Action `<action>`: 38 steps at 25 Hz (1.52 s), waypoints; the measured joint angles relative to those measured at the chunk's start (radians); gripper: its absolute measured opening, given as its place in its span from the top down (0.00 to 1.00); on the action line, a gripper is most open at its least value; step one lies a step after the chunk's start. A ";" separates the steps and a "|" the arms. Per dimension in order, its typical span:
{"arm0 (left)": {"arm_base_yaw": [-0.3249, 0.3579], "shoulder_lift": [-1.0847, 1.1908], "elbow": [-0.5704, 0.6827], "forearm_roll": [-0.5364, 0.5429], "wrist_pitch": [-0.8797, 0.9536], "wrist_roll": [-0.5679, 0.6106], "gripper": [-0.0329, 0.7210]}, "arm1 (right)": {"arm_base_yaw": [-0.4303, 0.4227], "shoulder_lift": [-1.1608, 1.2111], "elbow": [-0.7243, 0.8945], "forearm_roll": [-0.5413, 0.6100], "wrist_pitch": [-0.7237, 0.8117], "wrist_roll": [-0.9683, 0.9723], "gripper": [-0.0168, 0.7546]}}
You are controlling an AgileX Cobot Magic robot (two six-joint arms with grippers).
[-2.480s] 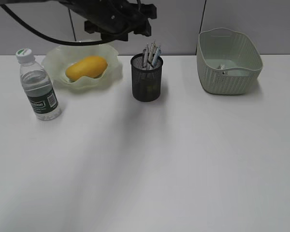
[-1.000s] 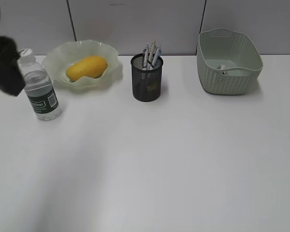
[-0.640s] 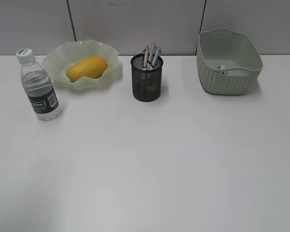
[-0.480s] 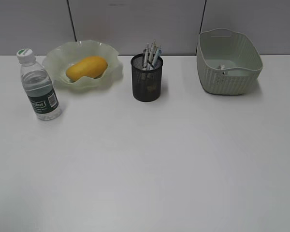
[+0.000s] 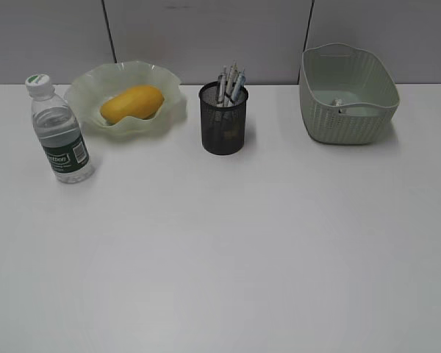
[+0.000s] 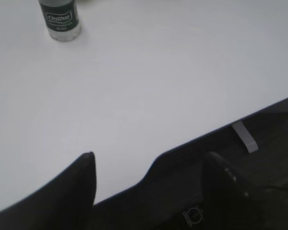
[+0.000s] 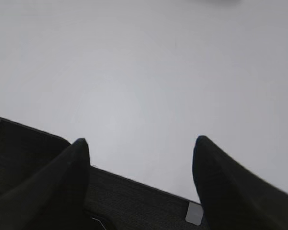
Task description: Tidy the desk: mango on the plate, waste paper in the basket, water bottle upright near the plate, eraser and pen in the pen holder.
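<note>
Yellow mango [image 5: 131, 103] on plate [image 5: 84, 90]; bottle [image 5: 59, 131] upright just left; pens in holder [image 5: 223, 121]; paper in basket [image 5: 348, 93]. Both end effectors [image 6: 149, 167] [image 7: 139, 148] wide, empty, at near counter [image 5: 228, 250] edge. Task looks done; best keep arms clear.

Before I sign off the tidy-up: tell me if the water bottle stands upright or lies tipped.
Upright: the water bottle stands on its base, white cap on top, left of the plate.

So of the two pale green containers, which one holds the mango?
The plate, the shallow dish with the wavy ruffled rim at back left, holds the mango. The basket, deeper with ribbed sides, stands at back right.
</note>
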 joint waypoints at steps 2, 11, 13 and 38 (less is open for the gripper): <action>0.000 -0.002 0.003 -0.001 -0.004 0.004 0.26 | 0.000 0.000 0.000 0.000 0.000 0.000 0.29; 0.000 0.006 0.047 -0.010 -0.114 0.132 0.26 | 0.000 0.000 0.000 0.001 -0.001 -0.008 0.29; 0.000 0.016 0.048 -0.010 -0.116 0.135 0.26 | 0.000 0.000 0.000 0.001 -0.001 -0.010 0.29; 0.000 0.027 0.049 -0.010 -0.121 0.138 0.26 | 0.000 0.000 0.000 0.012 -0.001 -0.012 0.29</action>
